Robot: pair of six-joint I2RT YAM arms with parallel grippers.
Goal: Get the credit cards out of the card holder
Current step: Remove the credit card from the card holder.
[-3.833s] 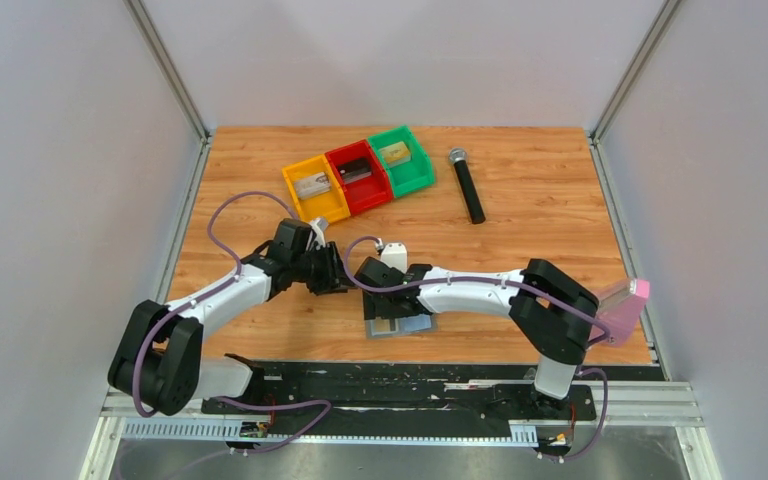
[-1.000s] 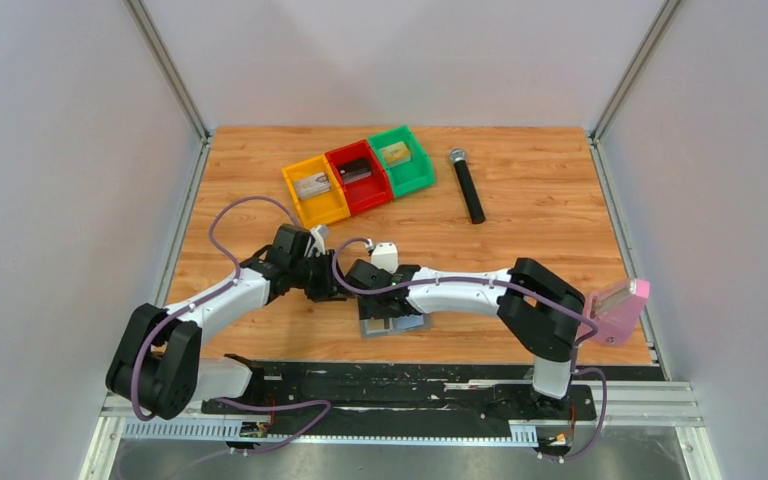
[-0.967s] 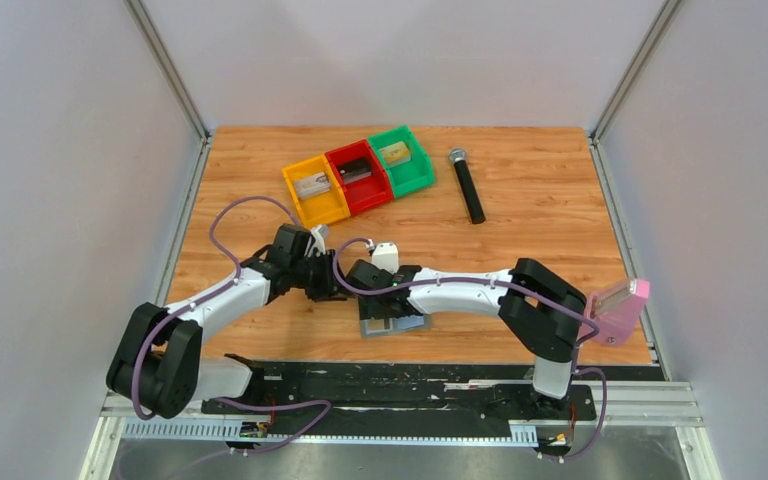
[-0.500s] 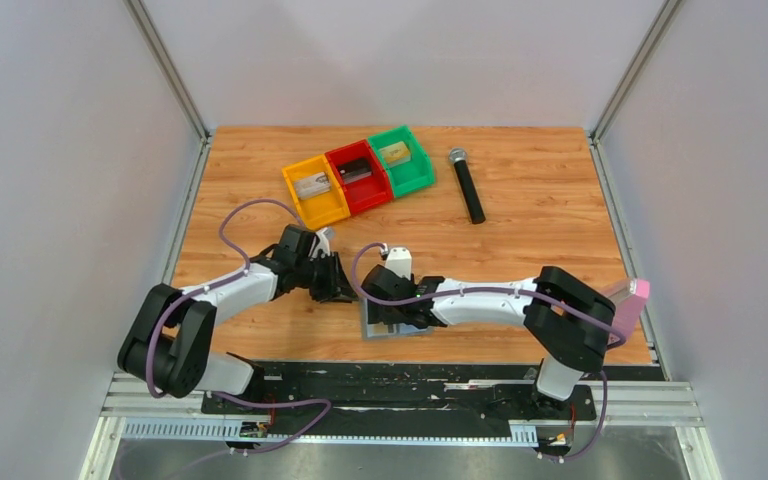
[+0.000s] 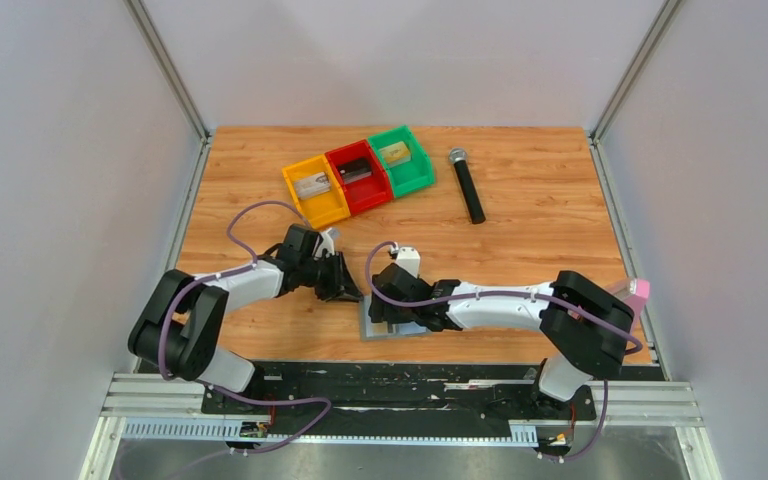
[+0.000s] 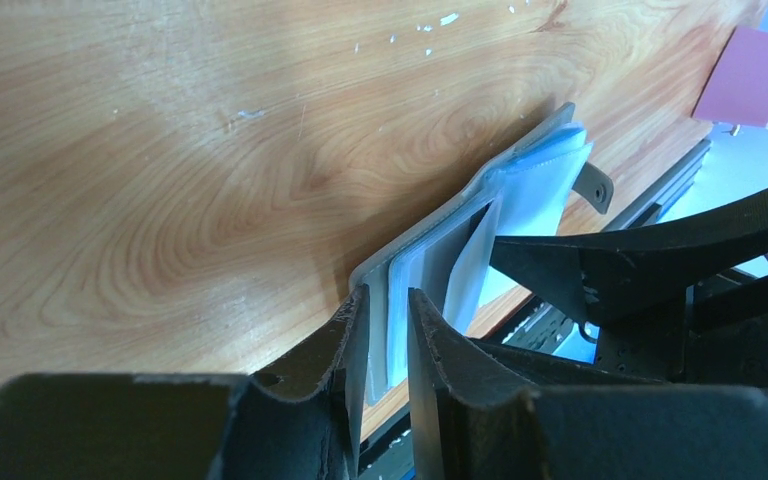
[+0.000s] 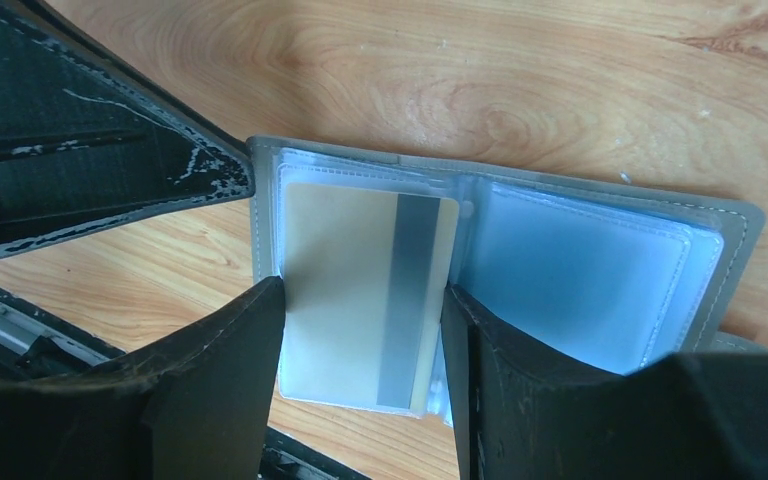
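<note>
The grey-blue card holder (image 5: 376,331) lies open near the table's front edge, and also shows in the right wrist view (image 7: 590,270) and the left wrist view (image 6: 535,175). A tan credit card (image 7: 350,270) with a grey stripe sits at its left panel. My right gripper (image 7: 360,296) has one finger against each long side of this card, and the card (image 6: 468,275) stands tilted up. My left gripper (image 6: 388,308) is nearly closed, with the holder's left edge in the narrow gap. In the top view the left gripper (image 5: 352,293) meets the holder's corner beside the right gripper (image 5: 400,312).
Yellow (image 5: 315,190), red (image 5: 358,178) and green (image 5: 401,160) bins stand in a row at the back, each with a card-like item. A black microphone (image 5: 467,186) lies right of them. A pink object (image 5: 628,302) sits at the right edge. The front rail runs just below the holder.
The left gripper has shifted a little right and toward the front edge. The right gripper has turned a little over the holder. The holder has stayed where it was.
</note>
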